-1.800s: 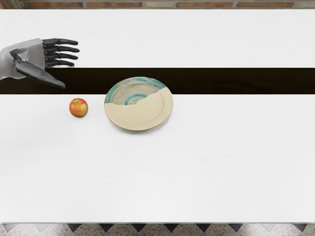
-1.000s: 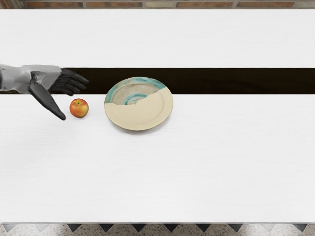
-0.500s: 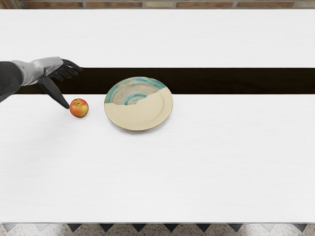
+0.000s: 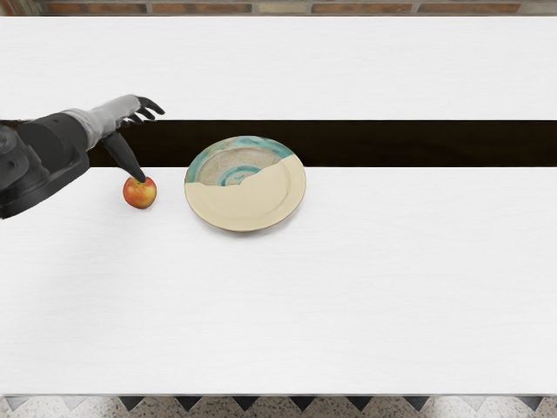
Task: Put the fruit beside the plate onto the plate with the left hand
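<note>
While apple (image 4: 139,193) sits on table (image 4: 348,287) just left of plate (image 4: 261,207), nothing grasped yet. Left hand (image 4: 118,124) over it, fingers (image 4: 150,105) splayed, holding nothing, thumb tip at apple's top. Remaining: grip, lift, set on plate. Can't tell if thumb actually touches; forearm cut off by frame edge, right arm nowhere in shot.

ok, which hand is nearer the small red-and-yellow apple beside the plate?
Left. The left hand hangs just behind the small red-and-yellow apple, fingers spread, thumb tip reaching down to its top. The right hand is not in view.
</note>
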Controlling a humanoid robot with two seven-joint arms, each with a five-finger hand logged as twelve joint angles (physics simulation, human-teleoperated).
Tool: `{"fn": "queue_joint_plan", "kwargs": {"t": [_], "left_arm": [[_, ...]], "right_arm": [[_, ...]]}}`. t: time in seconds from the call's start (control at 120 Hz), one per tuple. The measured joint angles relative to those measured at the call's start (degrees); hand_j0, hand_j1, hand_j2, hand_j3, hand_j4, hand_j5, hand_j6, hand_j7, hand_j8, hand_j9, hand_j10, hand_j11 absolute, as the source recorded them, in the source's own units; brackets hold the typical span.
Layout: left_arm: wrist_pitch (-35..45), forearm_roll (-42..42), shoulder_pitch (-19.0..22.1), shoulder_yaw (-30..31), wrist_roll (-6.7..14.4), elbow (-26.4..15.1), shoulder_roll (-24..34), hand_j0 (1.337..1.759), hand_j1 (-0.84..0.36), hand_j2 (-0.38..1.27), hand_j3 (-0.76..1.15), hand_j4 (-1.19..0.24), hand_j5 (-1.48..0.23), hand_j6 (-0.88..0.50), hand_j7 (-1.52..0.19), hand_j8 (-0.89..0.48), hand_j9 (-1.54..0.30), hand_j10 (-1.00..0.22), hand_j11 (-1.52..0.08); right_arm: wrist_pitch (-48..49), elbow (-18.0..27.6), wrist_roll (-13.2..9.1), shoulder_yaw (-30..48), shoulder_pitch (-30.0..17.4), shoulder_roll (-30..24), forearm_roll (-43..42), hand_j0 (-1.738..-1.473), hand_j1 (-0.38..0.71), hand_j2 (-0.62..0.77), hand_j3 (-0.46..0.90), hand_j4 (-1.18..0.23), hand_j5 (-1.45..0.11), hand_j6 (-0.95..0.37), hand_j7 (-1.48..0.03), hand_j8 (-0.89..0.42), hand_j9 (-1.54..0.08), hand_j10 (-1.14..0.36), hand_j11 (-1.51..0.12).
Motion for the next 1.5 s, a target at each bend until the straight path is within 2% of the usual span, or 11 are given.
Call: {"fn": "queue_joint_plan", "kwargs": {"t": [0.525, 0.633, 0.908, 1.317, 1.5], "left_arm": [[0.5, 0.0, -1.0, 5.0, 0.0, 1.1, -0.4, 1.658, 0.06, 0.05, 0.0, -0.25, -0.32, -0.25, -0.32, -0.25, -0.32, -0.25, -0.32], [0.5, -0.2, -2.6, 6.4, 0.0, 2.9, -0.6, 1.658, 0.06, 0.05, 0.0, -0.25, -0.32, -0.25, -0.32, -0.25, -0.32, -0.25, -0.32], [1.3, -0.5, -5.0, 12.7, 0.0, 9.3, -5.9, 1.658, 0.06, 0.05, 0.0, -0.25, -0.32, -0.25, -0.32, -0.25, -0.32, -0.25, -0.32], [3.7, -0.5, -4.5, 15.1, 0.0, 10.6, -8.0, 1.658, 0.06, 0.05, 0.0, -0.25, -0.32, -0.25, -0.32, -0.25, -0.32, -0.25, -0.32], [3.9, -0.6, -3.7, 15.6, 0.0, 13.4, -9.1, 1.658, 0.06, 0.05, 0.0, -0.25, -0.32, -0.25, -0.32, -0.25, -0.32, -0.25, -0.32]], "right_arm": [[0.0, 0.0, 0.0, 0.0, 0.0, 0.0, 0.0, -1.658, -0.31, -0.01, 0.0, -0.04, -0.05, -0.04, -0.05, -0.04, -0.05, -0.04, -0.05], [0.0, 0.0, 0.0, 0.0, 0.0, 0.0, 0.0, -1.658, -0.31, -0.01, 0.0, -0.04, -0.05, -0.04, -0.05, -0.04, -0.05, -0.04, -0.05], [0.0, 0.0, 0.0, 0.0, 0.0, 0.0, 0.0, -1.658, -0.31, -0.01, 0.0, -0.04, -0.05, -0.04, -0.05, -0.04, -0.05, -0.04, -0.05], [0.0, 0.0, 0.0, 0.0, 0.0, 0.0, 0.0, -1.658, -0.31, -0.01, 0.0, -0.04, -0.05, -0.04, -0.05, -0.04, -0.05, -0.04, -0.05], [0.0, 0.0, 0.0, 0.0, 0.0, 0.0, 0.0, -1.658, -0.31, -0.01, 0.0, -0.04, -0.05, -0.04, -0.05, -0.04, -0.05, -0.04, -0.05]]}}
